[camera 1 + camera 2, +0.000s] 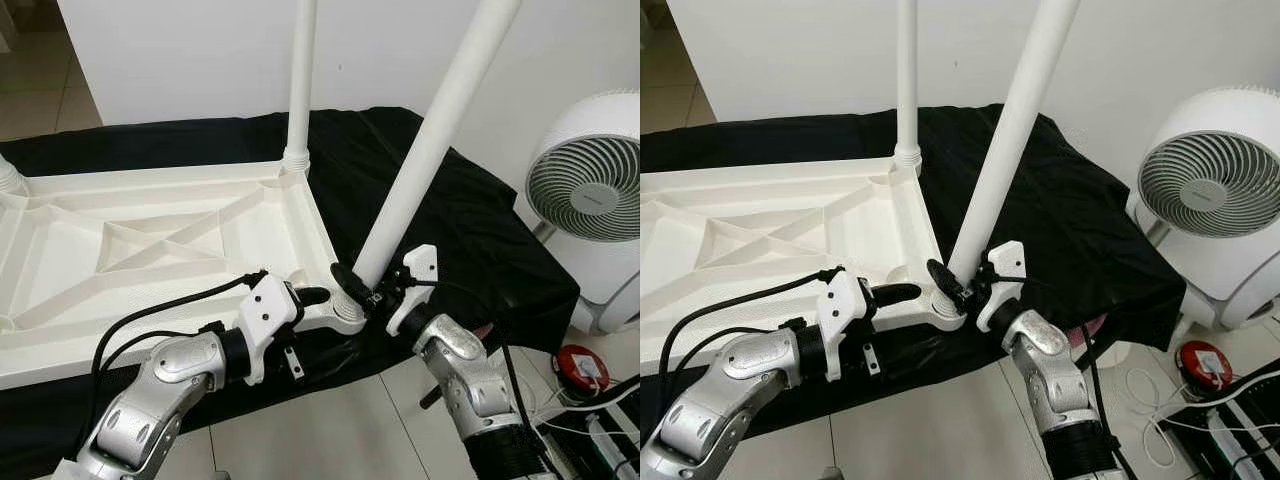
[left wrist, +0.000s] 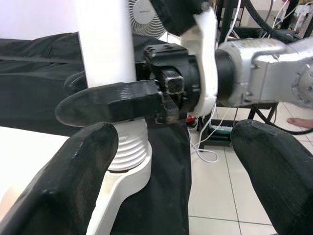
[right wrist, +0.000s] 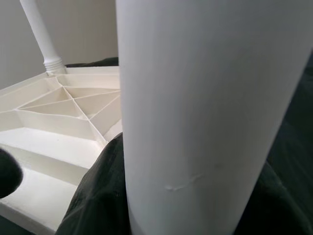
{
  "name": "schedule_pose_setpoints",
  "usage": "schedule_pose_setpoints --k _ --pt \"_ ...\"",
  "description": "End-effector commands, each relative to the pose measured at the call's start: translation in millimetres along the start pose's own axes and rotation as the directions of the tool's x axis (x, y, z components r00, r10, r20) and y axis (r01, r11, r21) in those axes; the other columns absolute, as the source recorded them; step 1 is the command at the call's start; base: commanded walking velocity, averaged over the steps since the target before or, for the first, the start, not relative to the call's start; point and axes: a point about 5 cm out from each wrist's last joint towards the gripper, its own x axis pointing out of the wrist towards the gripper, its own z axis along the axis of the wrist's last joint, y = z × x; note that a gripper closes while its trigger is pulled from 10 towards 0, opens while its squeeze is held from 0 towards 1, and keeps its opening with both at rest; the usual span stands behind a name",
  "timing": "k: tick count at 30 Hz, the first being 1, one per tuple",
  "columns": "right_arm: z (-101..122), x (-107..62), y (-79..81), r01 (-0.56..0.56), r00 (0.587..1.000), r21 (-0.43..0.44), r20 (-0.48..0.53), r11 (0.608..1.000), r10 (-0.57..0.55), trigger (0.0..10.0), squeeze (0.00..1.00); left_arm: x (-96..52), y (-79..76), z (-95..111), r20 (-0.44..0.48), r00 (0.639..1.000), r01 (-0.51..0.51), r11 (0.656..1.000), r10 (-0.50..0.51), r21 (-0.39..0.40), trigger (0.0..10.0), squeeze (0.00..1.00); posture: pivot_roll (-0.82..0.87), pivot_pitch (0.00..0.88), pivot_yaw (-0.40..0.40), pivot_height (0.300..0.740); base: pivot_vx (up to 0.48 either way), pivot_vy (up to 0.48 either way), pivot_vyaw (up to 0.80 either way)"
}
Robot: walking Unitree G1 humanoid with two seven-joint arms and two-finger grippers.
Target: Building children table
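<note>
Right gripper (image 1: 358,287) clasping smooth white round leg (image 1: 430,150), ribbed tabletop (image 1: 150,250)

Upturned tabletop (image 1: 150,250) on black cloth (image 1: 450,220)

My left hand (image 1: 318,296) reaches in from the left, forearm near level, fingers spread wide. My right hand (image 1: 362,289) comes up from below right, wrist angled inward, fingers (image 2: 105,102) clamped, tips nearly meeting the left's.
</note>
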Motion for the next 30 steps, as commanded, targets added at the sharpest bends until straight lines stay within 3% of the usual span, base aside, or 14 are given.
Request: schedule_pose_setpoints --k 1,3,7,11,17,21,24,30 --pt "-14.2 -12.5 -1.8 0.045 0.998 -0.038 -0.040 0.998 -0.046 10.0 0.00 -0.9 0.6 3.1 0.004 1.000 -0.030 1.000 0.030 0.006 10.0 0.00 0.01 0.059 -0.057 0.740 0.000 0.000 0.00" --pt "-14.2 -12.5 -1.8 0.045 0.998 -0.038 -0.040 0.998 -0.046 10.0 0.00 -0.9 0.6 3.1 0.004 1.000 -0.030 1.000 0.030 0.006 10.0 0.00 0.01 0.059 -0.057 0.740 0.000 0.000 0.00" --pt "-14.9 -15.6 1.9 0.067 0.997 -0.141 -0.018 0.988 -0.070 10.0 0.00 -0.8 1.3 3.8 0.005 0.999 -0.032 0.999 0.032 0.009 10.0 0.00 0.01 0.059 -0.055 0.740 0.000 0.000 0.00" --pt "-14.1 -14.5 1.0 0.063 0.997 -0.157 -0.027 0.986 -0.069 10.0 0.00 -0.7 1.7 3.9 0.006 1.000 -0.031 0.999 0.031 0.010 10.0 0.00 0.01 0.058 -0.055 0.740 0.000 0.000 0.00" --pt "-12.5 -10.9 -2.2 -0.024 0.995 -0.284 -0.098 0.958 -0.004 10.0 0.00 -0.3 2.0 4.3 0.007 1.000 -0.028 1.000 0.028 0.011 10.0 0.00 0.01 0.061 -0.054 0.740 0.000 0.000 0.00" --pt "-14.2 -12.7 -2.6 -0.075 0.992 -0.308 -0.120 0.948 0.039 10.0 0.00 -0.2 1.8 4.5 0.007 1.000 -0.029 1.000 0.029 0.011 10.0 0.00 0.01 0.063 -0.057 0.740 0.000 0.000 0.00" --pt "-15.9 -13.9 -3.2 -0.104 0.989 -0.299 -0.135 0.949 0.065 10.0 0.00 -0.5 1.5 4.5 0.006 1.000 -0.029 1.000 0.029 0.010 10.0 0.00 0.01 0.063 -0.057 0.740 0.000 0.000 0.00" --pt "-16.8 -11.5 -11.0 -0.044 0.992 -0.166 -0.128 0.985 0.023 10.0 0.00 -0.5 1.0 4.6 0.006 1.000 -0.027 1.000 0.027 0.010 10.0 0.00 0.01 0.062 -0.058 0.740 0.000 0.000 0.00"
